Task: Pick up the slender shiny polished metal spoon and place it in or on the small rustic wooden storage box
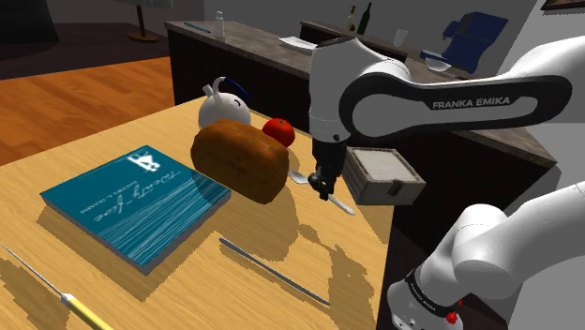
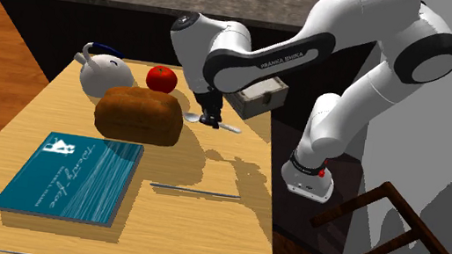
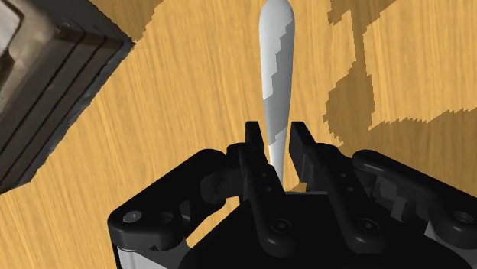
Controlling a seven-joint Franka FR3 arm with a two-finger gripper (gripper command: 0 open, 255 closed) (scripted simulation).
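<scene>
**Inspector:** Condition of the end effector (image 3: pixel 277 136)?

**Examiner:** Pointing down at the surface (image 1: pixel 328 253); both black fingers (image 3: pixel 253 141) stand open around the handle of the spoon (image 3: pixel 275 69), one on each side, with gaps visible in the wrist view.

**Inspector:** And the spoon itself?

**Examiner:** Pale grey and slender. In the shoulder view its bowl lies just beside the loaf and its handle runs out past the fingers toward the stand; I cannot tell whether it rests on the surface or sits just clear of it.

**Inspector:** The box?

**Examiner:** The wooden box (image 1: pixel 382 175) is grey-brown and weathered, with a pale top; it stands near the end effector at the surface's edge, on the shoulder view's right, and is not touching the spoon.

**Inspector:** Further out?

**Examiner:** A brown bread loaf (image 1: pixel 240 157) sits on the shoulder view's left of the end effector; behind the loaf are a red tomato (image 1: pixel 278 131) and a white kettle (image 1: pixel 222 108). A teal book (image 1: pixel 136 206) lies flat to the left of the loaf; a thin grey knife (image 1: pixel 272 270) lies nearer the camera, well apart from the spoon; a yellow-handled tool (image 1: pixel 84 312) is at the lower edge.
</scene>
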